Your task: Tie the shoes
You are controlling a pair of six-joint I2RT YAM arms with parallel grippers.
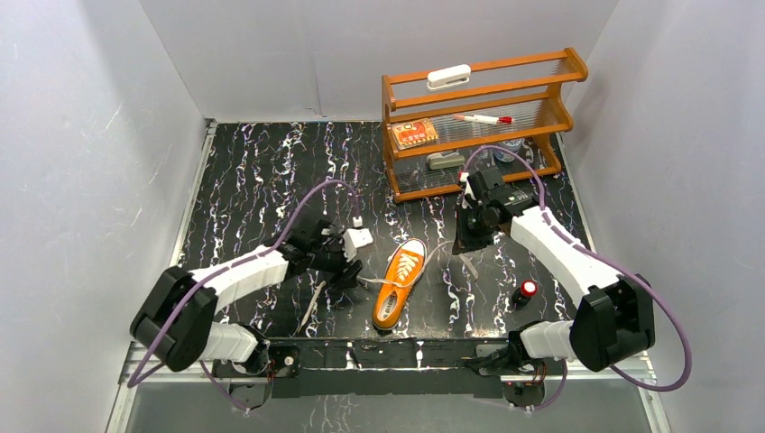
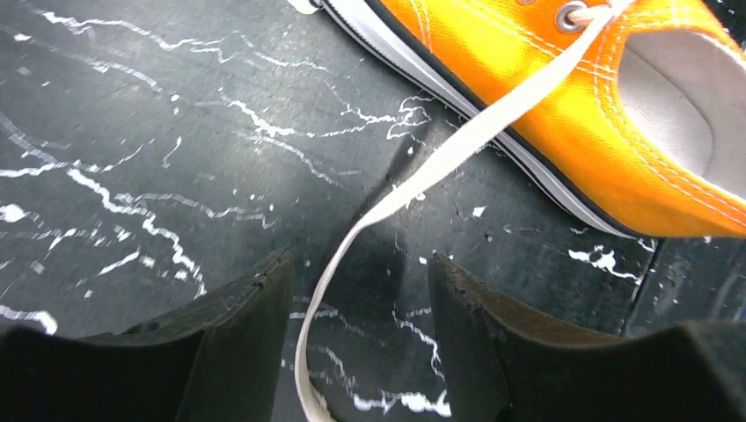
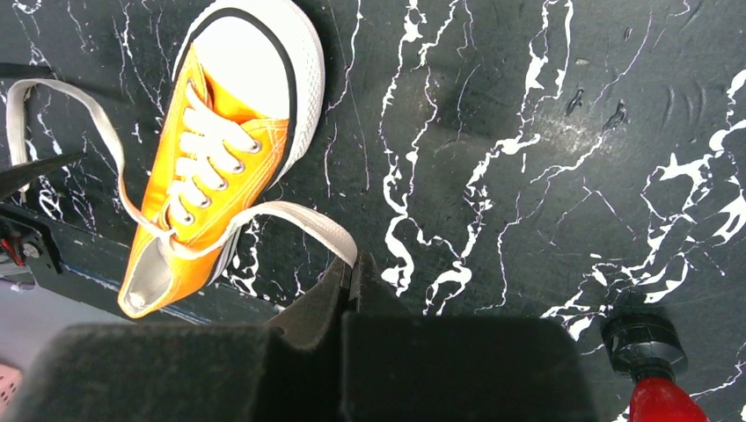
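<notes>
Table: open passage over the far-left marble; obstructions are an orange sneaker near centre (left lace and right lace drawn out sideways), a wooden shelf far right, and a red-capped black object near right.

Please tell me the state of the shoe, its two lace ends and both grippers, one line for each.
orange sneaker: upright on its sole, untied.
left lace end: loose, runs between the left jaws, not gripped.
right lace end: pinched, drawn out sideways from the shoe.
left gripper: jaws open.
right gripper: jaws shut on the right lace end.
</notes>
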